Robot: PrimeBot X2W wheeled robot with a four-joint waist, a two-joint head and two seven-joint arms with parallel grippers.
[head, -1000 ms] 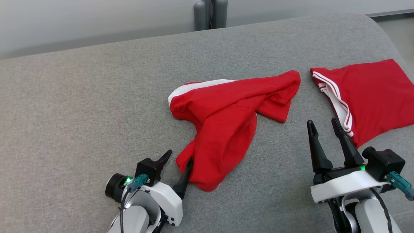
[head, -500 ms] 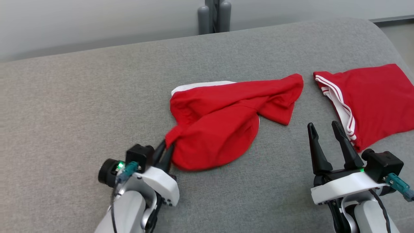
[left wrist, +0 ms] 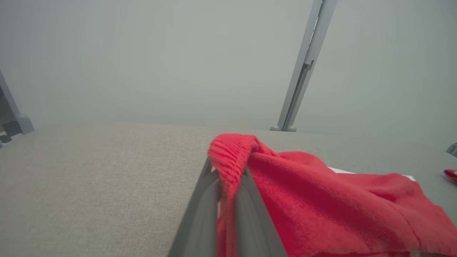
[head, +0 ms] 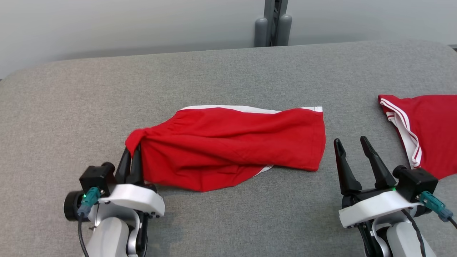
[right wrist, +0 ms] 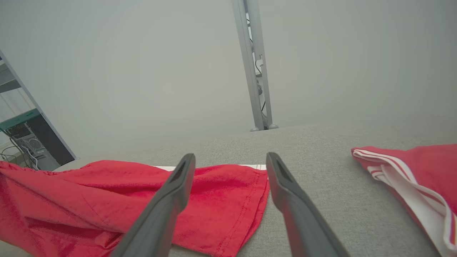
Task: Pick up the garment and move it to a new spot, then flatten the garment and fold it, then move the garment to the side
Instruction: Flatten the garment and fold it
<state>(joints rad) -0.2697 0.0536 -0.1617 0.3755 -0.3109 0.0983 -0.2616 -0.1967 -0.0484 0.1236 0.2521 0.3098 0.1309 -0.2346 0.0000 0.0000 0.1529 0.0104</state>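
The red garment (head: 232, 142) with a white side stripe lies stretched left to right across the middle of the grey table (head: 228, 71). My left gripper (head: 131, 157) is shut on the garment's bunched left end, which sits slightly raised. The left wrist view has that red edge (left wrist: 232, 157) pinched between my two fingers (left wrist: 205, 200). My right gripper (head: 351, 146) stands open and empty just right of the garment's right hem. From the right wrist, the hem (right wrist: 246, 192) lies between and beyond my spread right gripper (right wrist: 230, 160).
A second red garment with white stripes (head: 425, 132) lies folded at the table's right edge, also seen as a red striped cloth (right wrist: 410, 175). A grey post (head: 273, 25) stands behind the table's far edge. Bare cloth surface lies to the left.
My left gripper closed on the garment's near corner and pulled it left, stretching the crumpled garment out long. The head camera shifted too. The right gripper stayed open.
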